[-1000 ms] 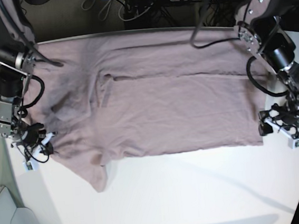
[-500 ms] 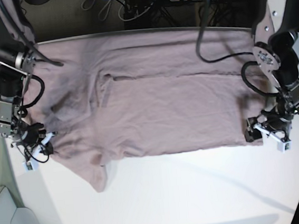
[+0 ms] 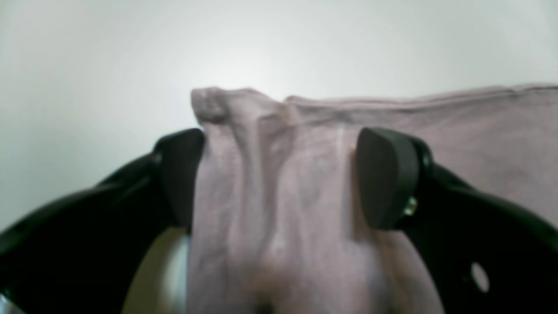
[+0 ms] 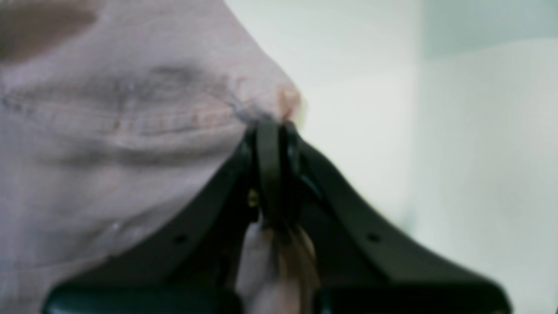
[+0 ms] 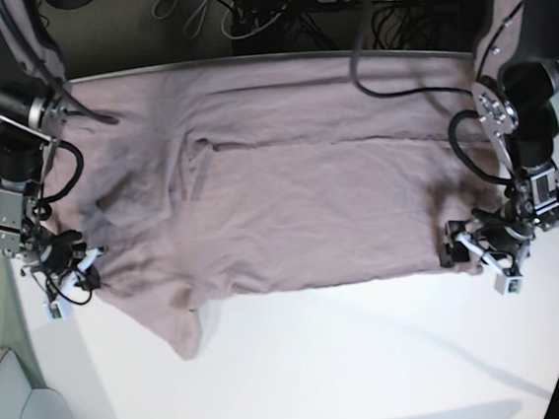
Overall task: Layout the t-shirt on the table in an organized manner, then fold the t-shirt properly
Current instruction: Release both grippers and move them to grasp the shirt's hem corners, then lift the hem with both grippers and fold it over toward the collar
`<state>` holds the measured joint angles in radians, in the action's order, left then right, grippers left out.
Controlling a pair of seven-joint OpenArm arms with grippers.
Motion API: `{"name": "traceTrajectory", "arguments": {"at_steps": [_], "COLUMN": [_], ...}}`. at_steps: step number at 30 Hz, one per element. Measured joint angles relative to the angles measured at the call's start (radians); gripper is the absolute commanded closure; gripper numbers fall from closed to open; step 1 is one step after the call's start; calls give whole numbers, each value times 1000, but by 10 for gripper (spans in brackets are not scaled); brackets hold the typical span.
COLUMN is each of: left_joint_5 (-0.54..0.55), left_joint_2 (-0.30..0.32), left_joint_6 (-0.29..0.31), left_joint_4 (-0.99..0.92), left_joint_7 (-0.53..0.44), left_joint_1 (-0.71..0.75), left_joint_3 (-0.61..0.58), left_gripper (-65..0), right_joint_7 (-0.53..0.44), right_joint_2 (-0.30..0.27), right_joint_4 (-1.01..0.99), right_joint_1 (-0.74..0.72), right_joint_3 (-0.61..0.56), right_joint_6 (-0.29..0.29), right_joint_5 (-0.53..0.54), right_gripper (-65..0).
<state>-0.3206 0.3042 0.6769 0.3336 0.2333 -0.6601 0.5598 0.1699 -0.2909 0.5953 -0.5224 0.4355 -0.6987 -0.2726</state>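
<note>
T-shirt [image 5: 297,188] flat on table [image 5: 354,361], right gripper [image 4: 272,126] pinching blurred hem, left gripper [image 3: 279,174] spread astride bunched corner — contact unclear.

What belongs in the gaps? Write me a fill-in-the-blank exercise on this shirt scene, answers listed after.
1. The t-shirt lies spread on the ____ table.
2. The right gripper has its jaws ____ on a pinch of the shirt's edge.
3. The left gripper has its jaws ____, with a bunched fold of fabric between them.
4. The colour of the shirt is dusty ____.

Missing words: white; shut; open; pink
</note>
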Motion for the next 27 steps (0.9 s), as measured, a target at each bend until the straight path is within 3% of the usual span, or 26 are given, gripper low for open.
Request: {"name": "traceTrajectory", "arguments": {"at_steps": [3,5,11,12,24,27], "left_joint_5": [0,-1,6,7,7,18], "left_joint_2": [0,0,0,0,-8,-10], "left_joint_6": [0,0,0,0,1,6], "left_joint_4": [0,0,-6,-6,-1,25], "left_joint_7": [0,0,7,8,9,64], "left_joint_1": [0,0,1,2,3,3], "left_joint_3": [-4,-5,1,1,-5,0], "left_gripper": [-511,-443,-34,0,0,0], "right_joint_7": [0,1,0,1,2,16], "right_joint_2": [0,0,0,0,0,0], "right_joint_4": [0,0,0,0,1,14], "right_joint_1": [0,0,0,0,-4,-5], "right_joint_3": [0,0,0,0,2,3], "right_joint_6": [0,0,0,0,0,0], "right_joint_5": [0,0,-1,-1,-2,-10], "right_gripper": [0,0,0,0,0,0]}}
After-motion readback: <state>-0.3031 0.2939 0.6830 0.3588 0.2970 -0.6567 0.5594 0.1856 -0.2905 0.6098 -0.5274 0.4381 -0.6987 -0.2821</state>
